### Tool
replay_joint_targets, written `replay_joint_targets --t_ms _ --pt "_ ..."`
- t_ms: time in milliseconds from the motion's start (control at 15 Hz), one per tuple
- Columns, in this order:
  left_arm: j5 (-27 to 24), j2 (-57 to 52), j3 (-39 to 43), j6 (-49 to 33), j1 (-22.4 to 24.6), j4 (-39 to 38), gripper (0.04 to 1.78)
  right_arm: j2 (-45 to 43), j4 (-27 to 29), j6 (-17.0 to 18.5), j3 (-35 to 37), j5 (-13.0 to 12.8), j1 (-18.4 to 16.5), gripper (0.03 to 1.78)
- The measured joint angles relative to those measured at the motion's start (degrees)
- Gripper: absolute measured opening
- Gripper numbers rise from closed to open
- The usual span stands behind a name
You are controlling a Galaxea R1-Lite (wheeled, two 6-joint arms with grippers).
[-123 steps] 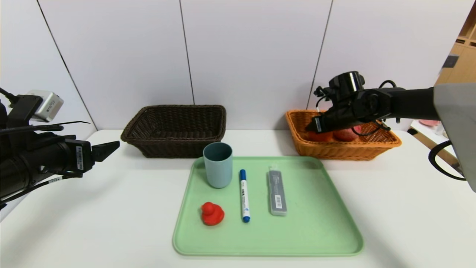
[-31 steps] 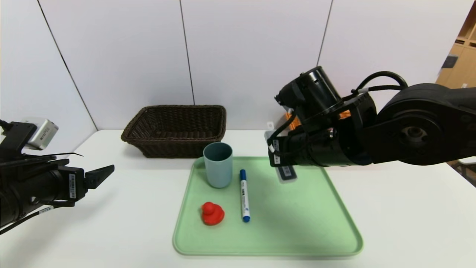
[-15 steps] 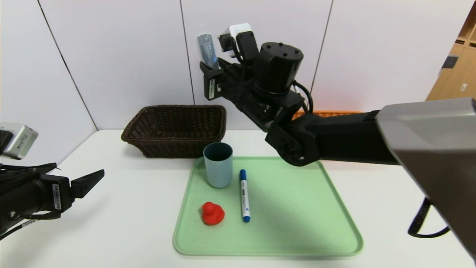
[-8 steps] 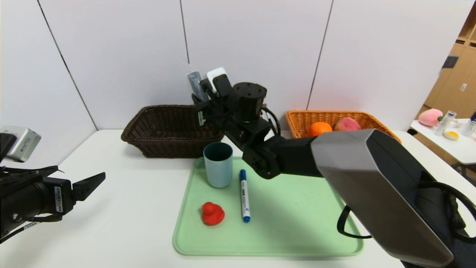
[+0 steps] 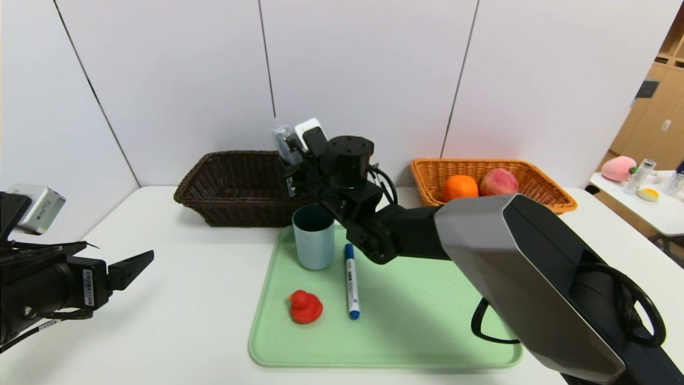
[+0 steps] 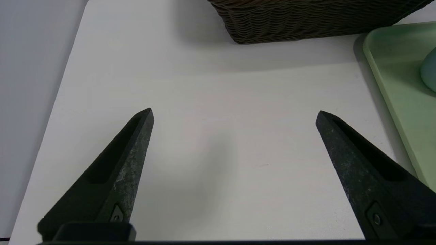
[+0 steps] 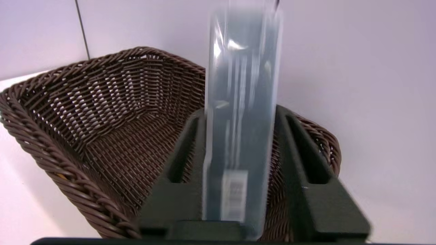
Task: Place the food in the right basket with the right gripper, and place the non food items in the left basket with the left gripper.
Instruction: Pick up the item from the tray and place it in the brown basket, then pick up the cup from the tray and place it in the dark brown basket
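The right arm reaches far across toward the left. Its end effector [image 5: 288, 147] points forward, with the case [image 7: 240, 115] standing loose between its fingers. The left end effector [image 6: 235, 112] waits low at the left, fingers wide apart.

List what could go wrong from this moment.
1. The clear case stands upright in the right pincer by the dark basket's right end; let go there, it might tip over the rim.
2. The right arm hangs close over the cup and could knock it when pulling back.
3. The non-food is with the right pincer; the left is parked open at the left.
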Motion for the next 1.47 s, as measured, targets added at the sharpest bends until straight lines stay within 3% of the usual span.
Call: replay_joint_targets --t_ms 333,800,1200,1467 --pt "0.00 0.24 -0.20 0.00 0.00 0.00 1.69 0.48 -1.32 0.09 -0.02 0.02 -0.16 1.21" --pt "0.00 0.13 -0.41 -0.24 0.00 -0.02 1.69 -3.61 -2.04 -0.16 0.02 -0.11 -2.54 1.50" --pt "-0.09 -1.57 -0.49 -0.11 0.06 0.00 1.69 -15.04 2.60 -6.78 1.85 -0.60 -11.74 1.61" --pt "-0.17 -2.78 -0.44 0.06 0.04 0.00 1.69 -27.32 7.74 -9.29 11.72 -0.39 -19.92 1.65"
